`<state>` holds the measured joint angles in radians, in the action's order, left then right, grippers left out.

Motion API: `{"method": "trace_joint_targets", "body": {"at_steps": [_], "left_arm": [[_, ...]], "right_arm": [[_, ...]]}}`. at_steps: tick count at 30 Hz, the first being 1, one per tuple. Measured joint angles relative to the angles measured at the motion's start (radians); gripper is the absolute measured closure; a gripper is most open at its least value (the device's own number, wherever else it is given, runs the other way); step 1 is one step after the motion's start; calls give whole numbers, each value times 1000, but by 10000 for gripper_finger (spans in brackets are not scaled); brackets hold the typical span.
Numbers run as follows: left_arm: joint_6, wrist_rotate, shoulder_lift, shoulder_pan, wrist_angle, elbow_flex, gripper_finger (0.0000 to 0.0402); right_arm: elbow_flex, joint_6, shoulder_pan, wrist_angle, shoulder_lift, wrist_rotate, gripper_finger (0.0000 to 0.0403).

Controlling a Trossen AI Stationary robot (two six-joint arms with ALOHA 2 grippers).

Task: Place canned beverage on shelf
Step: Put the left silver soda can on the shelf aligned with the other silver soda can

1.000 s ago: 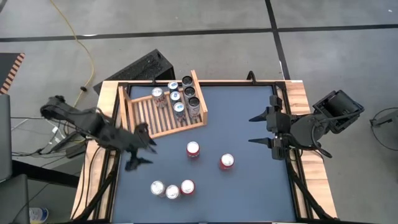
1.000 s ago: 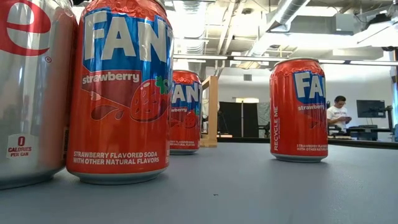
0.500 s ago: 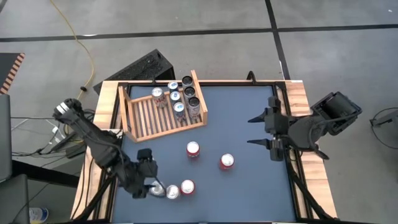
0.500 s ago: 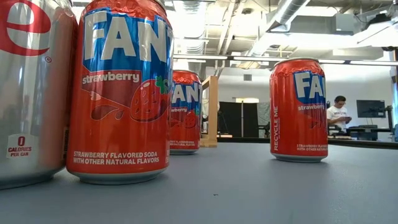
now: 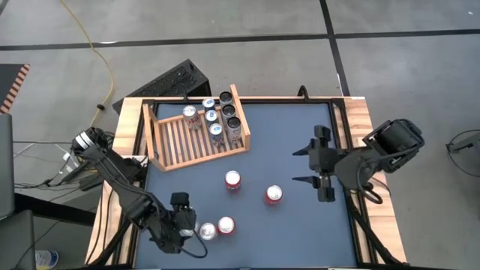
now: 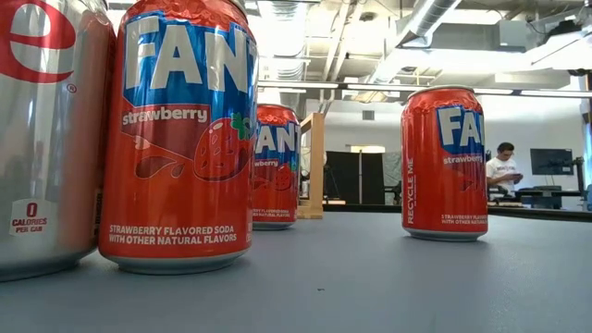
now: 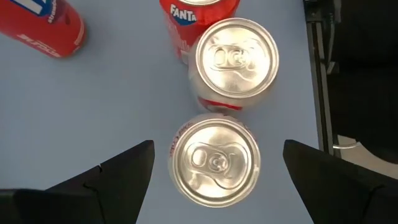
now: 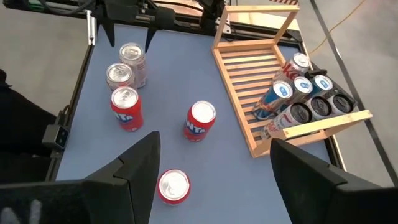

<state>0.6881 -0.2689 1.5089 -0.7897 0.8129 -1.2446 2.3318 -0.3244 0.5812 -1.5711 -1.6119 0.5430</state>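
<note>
Light-wood slatted shelf at the surface's far-left corner, seven cans mostly in its right end. Two red cans mid-surface; row of three cans near-left. Black ridged box behind the shelf.

Grey concrete floor crossed by dark seams, a yellow cable trailing over it; exposed ducts overhead, a person at distant desks.

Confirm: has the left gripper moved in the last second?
Yes. The left gripper moved away from the shelf, down over the silver can at the table's near edge.
</note>
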Motion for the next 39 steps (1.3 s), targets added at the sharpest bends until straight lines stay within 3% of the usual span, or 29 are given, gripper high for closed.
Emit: {"method": "trace_joint_targets", "body": {"at_steps": [19, 32, 39], "left_arm": [[1, -96, -2, -51, -57, 88, 58], [-13, -102, -2, -50, -192, 167, 59], [-33, -58, -2, -33, -240, 203, 90]], "right_arm": [[0, -1, 1, 0, -19, -20, 127], [0, -1, 1, 0, -19, -20, 127], [0, -24, 0, 0, -19, -20, 127]]}}
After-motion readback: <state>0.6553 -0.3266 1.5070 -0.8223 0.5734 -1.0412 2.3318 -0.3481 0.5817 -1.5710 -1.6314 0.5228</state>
